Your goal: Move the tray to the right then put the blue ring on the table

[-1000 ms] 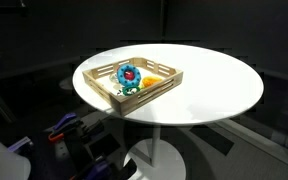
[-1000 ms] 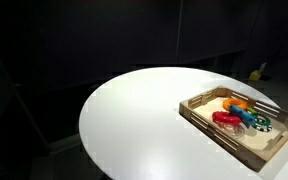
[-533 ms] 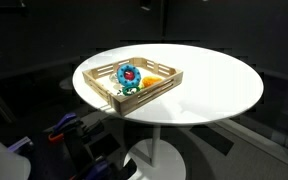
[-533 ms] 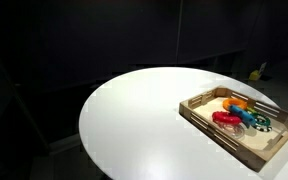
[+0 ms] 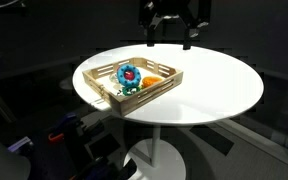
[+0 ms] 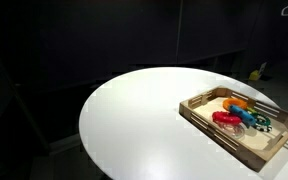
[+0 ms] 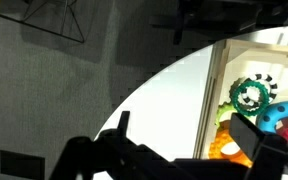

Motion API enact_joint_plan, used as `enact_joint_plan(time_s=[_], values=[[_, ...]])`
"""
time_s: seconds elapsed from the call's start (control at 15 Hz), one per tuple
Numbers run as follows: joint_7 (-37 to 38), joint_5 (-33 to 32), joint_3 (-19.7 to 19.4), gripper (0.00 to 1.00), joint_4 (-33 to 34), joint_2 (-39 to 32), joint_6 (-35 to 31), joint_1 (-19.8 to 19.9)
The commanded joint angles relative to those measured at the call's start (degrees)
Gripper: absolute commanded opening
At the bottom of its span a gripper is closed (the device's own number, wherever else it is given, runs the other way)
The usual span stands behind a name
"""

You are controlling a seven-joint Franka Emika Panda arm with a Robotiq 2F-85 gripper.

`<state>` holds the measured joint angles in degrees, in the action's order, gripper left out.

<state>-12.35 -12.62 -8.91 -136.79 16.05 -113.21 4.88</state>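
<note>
Tool (image 5: 169, 40) hangs wide open and empty, well apart from the tray (image 5: 149, 92). Tray appears light and rigid; grasp one slatted wall.

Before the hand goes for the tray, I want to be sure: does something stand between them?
Nothing visible does. In an exterior view the hand hangs open above the table, with only empty space down to the tray.
</note>
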Motion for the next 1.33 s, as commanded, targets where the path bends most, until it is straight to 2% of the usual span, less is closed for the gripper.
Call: enact_joint_plan(time_s=[0.0,0.13,0.6,0.87,1.27], values=[[3.3,0.2,1.3,1.00,-2.3,-2.6,-8.2,0.1],[3.8,0.6,1.7,1.00,-2.9,-4.0,-10.3,0.2],[2.6,0.5,1.8,1.00,-2.8,-4.7,-9.5,0.4],[2.6,1.7,2.0,1.00,-3.0,-6.2,-12.4,-0.1],[3.3,2.5,3.4,1.00,-3.4,-11.2,-20.6,-0.9]])
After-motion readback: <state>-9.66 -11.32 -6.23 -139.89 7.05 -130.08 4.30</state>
